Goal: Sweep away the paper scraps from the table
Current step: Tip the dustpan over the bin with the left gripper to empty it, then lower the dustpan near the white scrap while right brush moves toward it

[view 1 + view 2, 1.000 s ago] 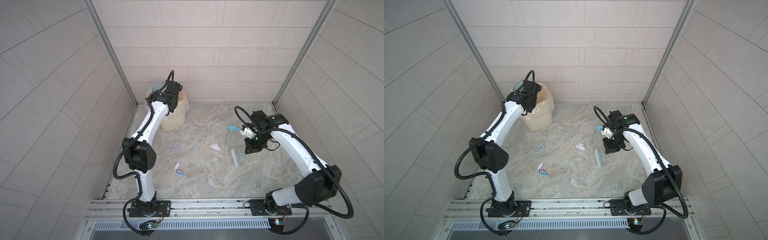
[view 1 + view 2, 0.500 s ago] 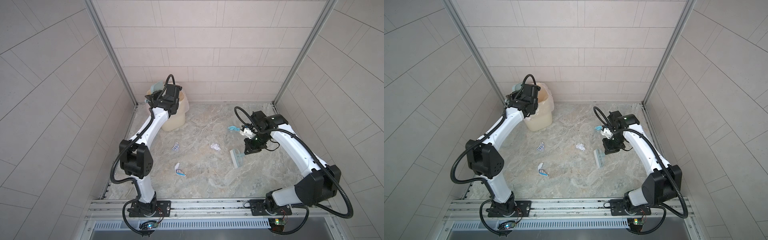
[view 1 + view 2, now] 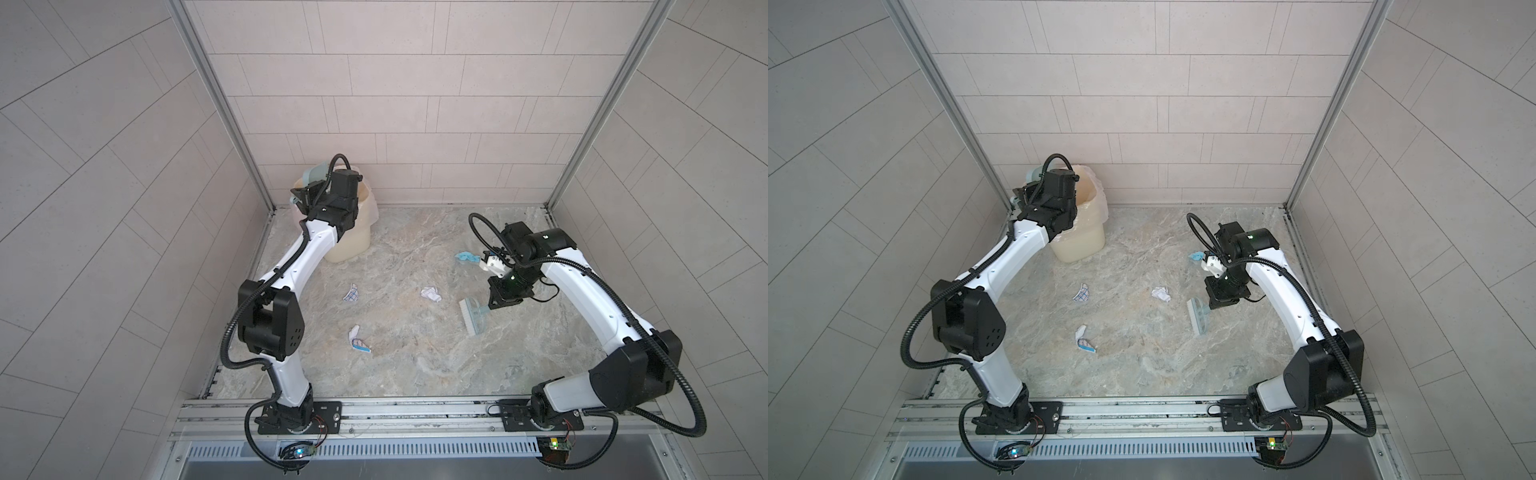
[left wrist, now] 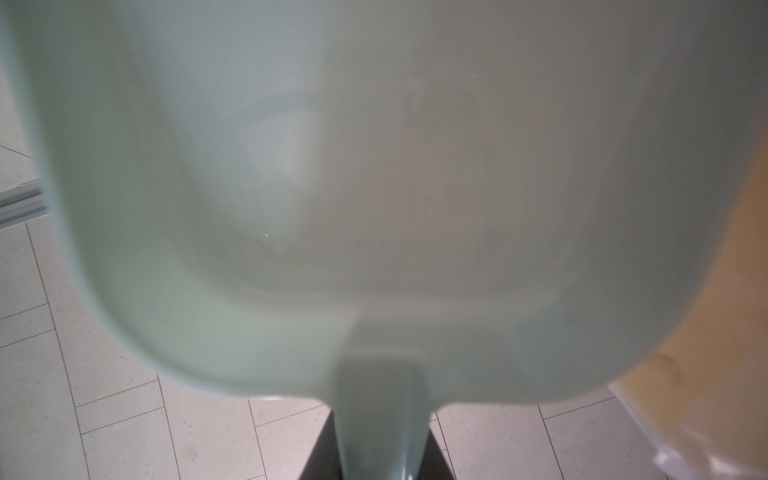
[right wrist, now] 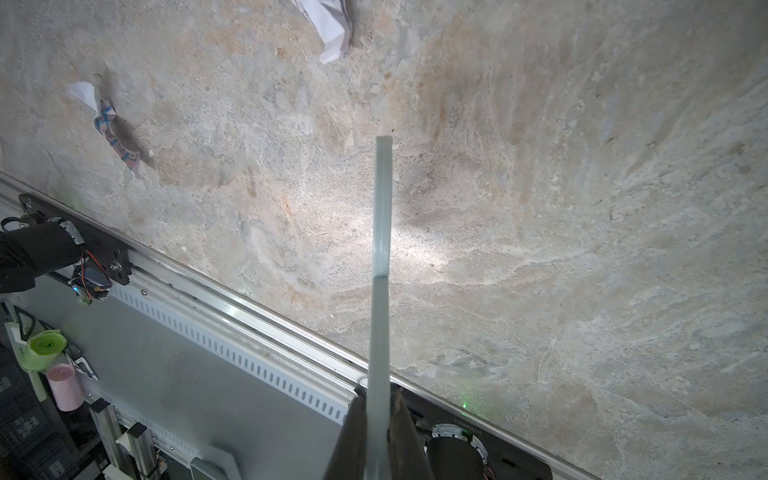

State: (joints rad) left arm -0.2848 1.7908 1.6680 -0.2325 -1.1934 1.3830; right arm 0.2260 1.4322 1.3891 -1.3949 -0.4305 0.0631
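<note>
Both grippers are clamping tools: left gripper (image 4: 380, 453) tipping a pale-blue plastic dustpan (image 4: 374, 187) over the cream plastic bin (image 3: 351, 245), likely emptying it; right gripper (image 5: 378, 444) poising a pale-blue bristled brush (image 3: 473, 316).

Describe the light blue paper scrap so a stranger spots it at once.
Look at the marbled table, far right part. Beyond the brush, beside the right arm, lies a crumpled scrap. It alone is all light blue; the other scraps are mostly white.

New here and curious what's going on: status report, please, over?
Left gripper shut on dustpan at the waste bin. Right gripper shut on brush over the table. Four paper scraps lie unswept. Nothing blocking them.
</note>
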